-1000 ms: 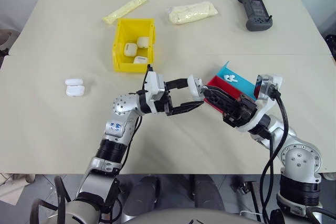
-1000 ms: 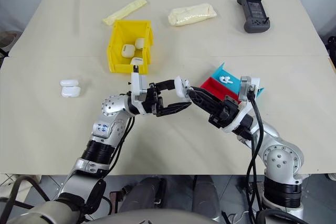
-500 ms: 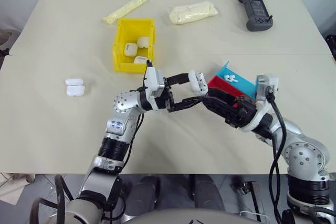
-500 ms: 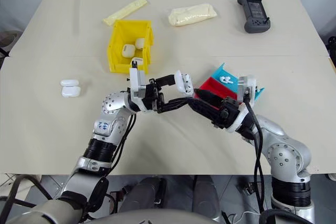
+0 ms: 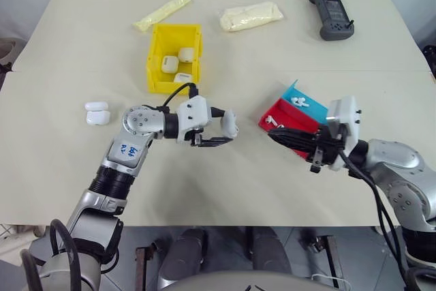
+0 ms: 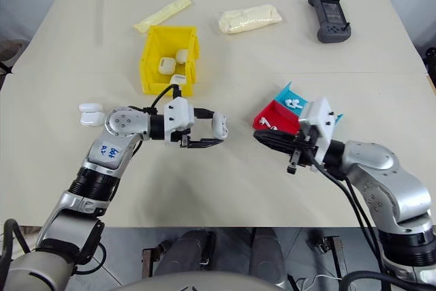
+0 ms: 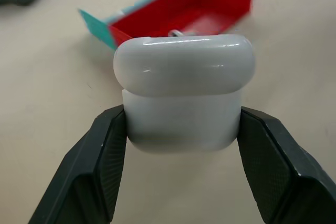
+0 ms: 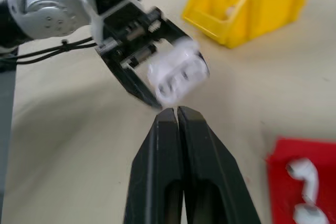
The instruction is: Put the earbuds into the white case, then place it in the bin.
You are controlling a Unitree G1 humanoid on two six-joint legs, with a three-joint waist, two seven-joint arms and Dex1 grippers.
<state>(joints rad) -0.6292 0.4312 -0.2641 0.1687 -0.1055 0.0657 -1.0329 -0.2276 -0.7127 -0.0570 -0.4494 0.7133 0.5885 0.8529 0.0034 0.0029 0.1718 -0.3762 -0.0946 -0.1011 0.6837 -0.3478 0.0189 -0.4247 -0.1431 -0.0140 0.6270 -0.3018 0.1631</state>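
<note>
My left tool (image 5: 221, 127) grips the white case (image 7: 184, 93) above the tabletop (image 5: 82, 46); my right tool (image 8: 176, 116) is pinched closed, empty, near the red tray (image 5: 286, 115).

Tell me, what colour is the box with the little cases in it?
The bin is bright yellow, clearest in the left eye view.

The white case (image 7: 184, 93), glossy and lid open, is sitting clamped between the left fingers (image 7: 89, 171). Earbuds (image 5: 298, 101) are lying near the right fingers (image 8: 173, 150); the yellow bin (image 5: 174, 58) is standing beyond the left ones.
</note>
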